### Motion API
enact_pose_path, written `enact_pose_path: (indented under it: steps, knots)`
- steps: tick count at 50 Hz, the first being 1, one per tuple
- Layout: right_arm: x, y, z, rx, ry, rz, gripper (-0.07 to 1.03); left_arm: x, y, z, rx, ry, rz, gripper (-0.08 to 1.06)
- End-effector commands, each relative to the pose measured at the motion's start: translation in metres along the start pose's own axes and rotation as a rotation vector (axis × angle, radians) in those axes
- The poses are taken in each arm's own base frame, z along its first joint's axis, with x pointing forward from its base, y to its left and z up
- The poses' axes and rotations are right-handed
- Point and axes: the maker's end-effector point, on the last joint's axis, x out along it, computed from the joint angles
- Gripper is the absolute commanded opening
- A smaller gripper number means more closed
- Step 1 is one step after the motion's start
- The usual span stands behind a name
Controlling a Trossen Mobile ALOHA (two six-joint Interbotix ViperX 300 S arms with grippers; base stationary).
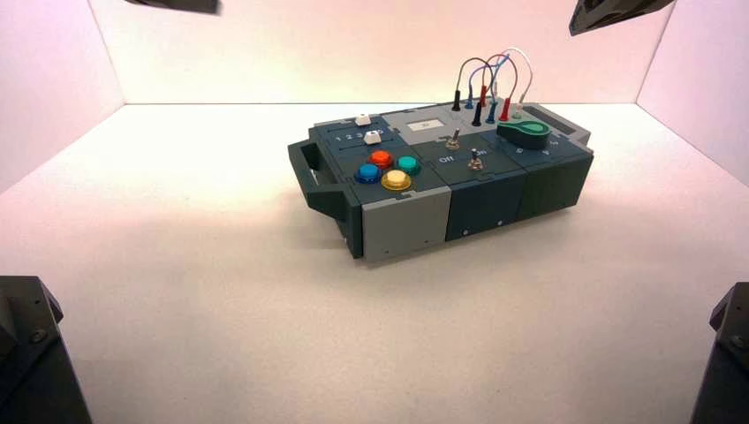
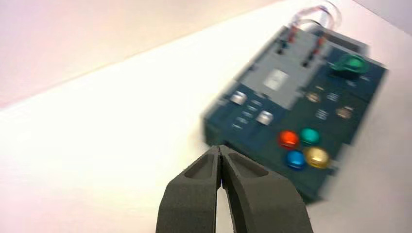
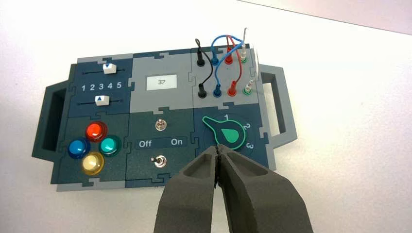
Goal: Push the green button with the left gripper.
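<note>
Black left gripper (image 2: 221, 158) clenched on nothing, apart from green button (image 2: 309, 136), right gripper (image 3: 217, 158) idle, clenched

"What can't you see from up high?"
"Most of the left gripper (image 1: 181, 4). The top edge cuts it off."
"And the numbers (image 2: 248, 114) near its own camera?"
"Too fuzzy to read."

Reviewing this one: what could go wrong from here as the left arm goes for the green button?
The green button sits tightly among the red, blue and yellow buttons, so a slightly offset press by the left gripper could catch a neighbour.

The box's oblong knob is green too; mistaking it for the target seems possible, though less likely.

The right gripper hangs over the knob's side; drifting down, it might bump the knob.
</note>
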Motion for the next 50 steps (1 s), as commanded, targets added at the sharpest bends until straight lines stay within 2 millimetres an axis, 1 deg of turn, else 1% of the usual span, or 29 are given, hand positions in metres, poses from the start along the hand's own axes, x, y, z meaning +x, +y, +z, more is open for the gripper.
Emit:
enact_pose_path:
  steps: [1, 7, 17, 29, 33, 34, 35, 41, 45, 50]
  knots:
    - [-0.005, 0.003, 0.014, 0.008, -0.035, 0.01, -0.02, 0.009, -0.025, 0.017, 0.002, 0.005, -0.071, -0.03]
    - [-0.005, 0.002, 0.015, 0.007, -0.035, 0.009, -0.02, 0.026, -0.045, 0.019, 0.022, 0.056, -0.12, -0.03]
    - [-0.004, 0.003, 0.016, 0.007, -0.032, 0.009, -0.02, 0.056, -0.066, 0.024, 0.058, 0.134, -0.157, -0.03]
    - [-0.002, 0.003, 0.015, 0.006, -0.019, 0.009, -0.02, 0.096, -0.081, 0.019, 0.083, 0.258, -0.174, -0.03]
    - [-0.002, 0.003, 0.014, 0.006, -0.015, 0.009, -0.02, 0.109, -0.09, 0.017, 0.099, 0.294, -0.189, -0.03]
    - [-0.001, 0.002, 0.014, 0.007, -0.012, 0.008, -0.02, 0.116, -0.096, 0.015, 0.109, 0.308, -0.196, -0.03]
    - [-0.002, 0.002, 0.014, 0.007, -0.013, 0.008, -0.02, 0.119, -0.1, 0.014, 0.116, 0.314, -0.201, -0.03]
    - [-0.001, 0.002, 0.013, 0.007, -0.007, 0.007, -0.02, 0.131, -0.117, 0.014, 0.144, 0.329, -0.226, -0.03]
    - [0.0, 0.002, 0.012, 0.007, -0.003, 0.007, -0.02, 0.137, -0.134, 0.015, 0.17, 0.339, -0.252, -0.03]
    - [0.0, 0.002, 0.012, 0.007, 0.002, 0.007, -0.02, 0.142, -0.145, 0.014, 0.186, 0.358, -0.268, -0.03]
